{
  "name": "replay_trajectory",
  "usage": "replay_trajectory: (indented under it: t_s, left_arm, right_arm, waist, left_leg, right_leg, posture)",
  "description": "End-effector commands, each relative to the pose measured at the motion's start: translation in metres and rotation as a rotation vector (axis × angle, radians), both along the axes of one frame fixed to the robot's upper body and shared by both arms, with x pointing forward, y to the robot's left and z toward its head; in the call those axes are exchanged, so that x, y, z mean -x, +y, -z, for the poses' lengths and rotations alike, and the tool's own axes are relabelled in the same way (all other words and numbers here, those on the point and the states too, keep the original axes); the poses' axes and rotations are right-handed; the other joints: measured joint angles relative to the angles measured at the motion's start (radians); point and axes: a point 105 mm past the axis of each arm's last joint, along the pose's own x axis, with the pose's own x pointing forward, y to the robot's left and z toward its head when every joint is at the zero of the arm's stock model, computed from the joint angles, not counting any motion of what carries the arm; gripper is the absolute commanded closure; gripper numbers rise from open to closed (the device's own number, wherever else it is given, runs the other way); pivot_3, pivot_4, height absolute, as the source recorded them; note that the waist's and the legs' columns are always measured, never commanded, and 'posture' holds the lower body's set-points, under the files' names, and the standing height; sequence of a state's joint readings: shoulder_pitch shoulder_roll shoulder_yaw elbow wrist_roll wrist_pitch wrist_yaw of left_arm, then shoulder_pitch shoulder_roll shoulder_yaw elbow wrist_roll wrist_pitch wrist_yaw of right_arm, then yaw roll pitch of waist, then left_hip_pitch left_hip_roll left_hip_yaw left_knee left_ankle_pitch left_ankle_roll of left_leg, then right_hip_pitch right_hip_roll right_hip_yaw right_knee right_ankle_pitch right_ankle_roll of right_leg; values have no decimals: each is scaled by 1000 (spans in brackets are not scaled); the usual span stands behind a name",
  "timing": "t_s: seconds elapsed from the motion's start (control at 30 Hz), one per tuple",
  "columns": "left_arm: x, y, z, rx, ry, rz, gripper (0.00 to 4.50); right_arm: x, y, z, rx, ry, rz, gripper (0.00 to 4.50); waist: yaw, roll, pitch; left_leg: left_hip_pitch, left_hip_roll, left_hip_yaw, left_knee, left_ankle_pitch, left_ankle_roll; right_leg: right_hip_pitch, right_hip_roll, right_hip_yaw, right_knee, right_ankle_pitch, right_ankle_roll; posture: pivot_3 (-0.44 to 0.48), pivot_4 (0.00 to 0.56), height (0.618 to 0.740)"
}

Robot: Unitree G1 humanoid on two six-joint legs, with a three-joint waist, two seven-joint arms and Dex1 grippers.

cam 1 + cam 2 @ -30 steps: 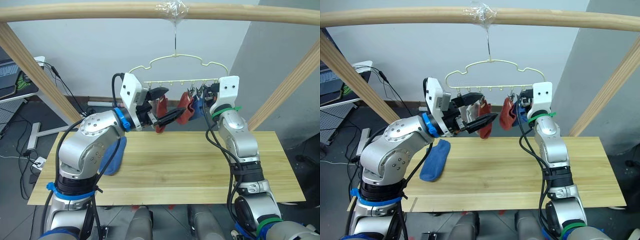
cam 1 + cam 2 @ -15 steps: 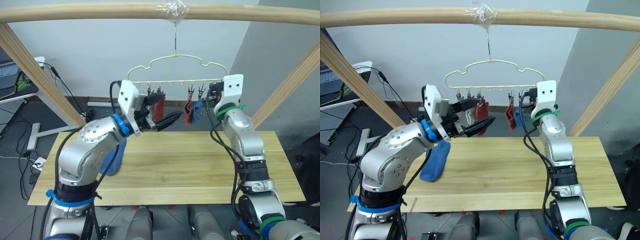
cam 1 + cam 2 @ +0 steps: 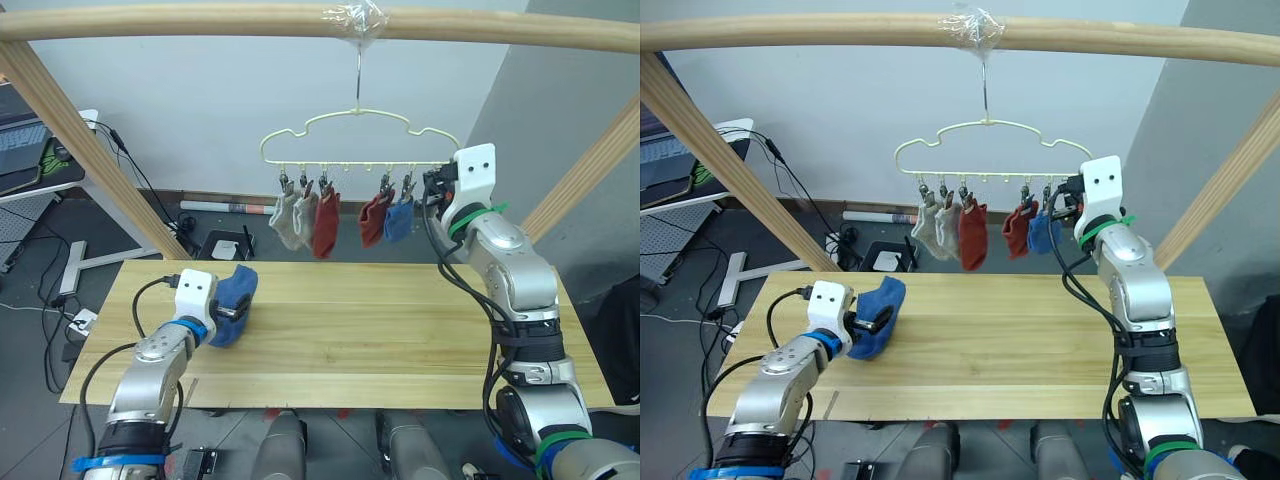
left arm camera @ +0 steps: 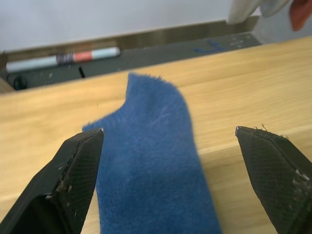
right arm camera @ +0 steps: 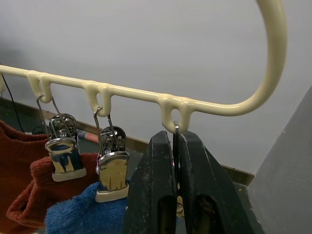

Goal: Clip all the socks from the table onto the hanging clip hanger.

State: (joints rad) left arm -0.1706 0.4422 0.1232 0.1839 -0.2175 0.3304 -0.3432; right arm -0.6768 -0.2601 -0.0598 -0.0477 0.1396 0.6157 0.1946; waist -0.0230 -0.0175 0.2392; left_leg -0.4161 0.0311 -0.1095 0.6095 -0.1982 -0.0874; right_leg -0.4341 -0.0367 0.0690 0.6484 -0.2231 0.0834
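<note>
Lying on the left part of the table (image 3: 400, 330), a blue sock (image 3: 233, 291) runs lengthwise from the near side toward the far edge, its far end curling up. The left gripper (image 4: 170, 161) sits low just behind it, fingers spread wide; the left wrist view shows the sock's near end passing between the two finger pads (image 4: 78, 170) with bare wood on each side, and also a marker-like tube (image 4: 63, 57) on the floor beyond the table's far edge, seen faintly from the head. Past the table's far edge hangs the clip hanger (image 3: 360, 140), its bar running left to right under the wooden pole (image 3: 200, 20). Five socks dangle from its clips with long axes vertical: two grey socks (image 3: 292, 218) at the left, a red sock (image 3: 325, 222) beside them, then a second red sock (image 3: 375, 218) and a second blue sock (image 3: 399, 218) nearer the right end. The right gripper (image 5: 174, 185) is up at that right end of the bar; the right wrist view shows its fingers pressed together around the last clip (image 5: 176, 146) hanging from the end loop, detail the head views leave too small to read.
</note>
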Motion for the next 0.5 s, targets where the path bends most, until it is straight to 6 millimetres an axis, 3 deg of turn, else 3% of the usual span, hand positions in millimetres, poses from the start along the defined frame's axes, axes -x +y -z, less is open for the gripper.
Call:
replay_trajectory:
  t_s: [0.03, 0.27, 0.5]
  left_arm:
    - [-10, 8, -2, -16, -38, -50, 0]
    - [-28, 10, 16, 32, -2, -86, 0]
    - [-28, 14, 40, 49, 101, -101, 0]
  right_arm:
    - [7, -5, -13, -6, -45, 8, 4494]
    - [9, -8, -14, 10, -39, 15, 4494]
    - [11, -12, -15, 22, -31, 25, 4494]
  waist:
    - [-3, 0, 0]
    - [-5, 0, 0]
    - [-8, 0, 0]
  left_leg:
    - [0, 0, 0, 0, 0, 0]
    - [0, 0, 0, 0, 0, 0]
    - [0, 0, 0, 0, 0, 0]
  right_leg:
    - [0, 0, 0, 0, 0, -1]
    - [0, 0, 0, 0, 2, -2]
    - [0, 0, 0, 0, 2, -2]
  posture:
    - [64, 225, 740]
    - [51, 222, 740]
    - [28, 226, 740]
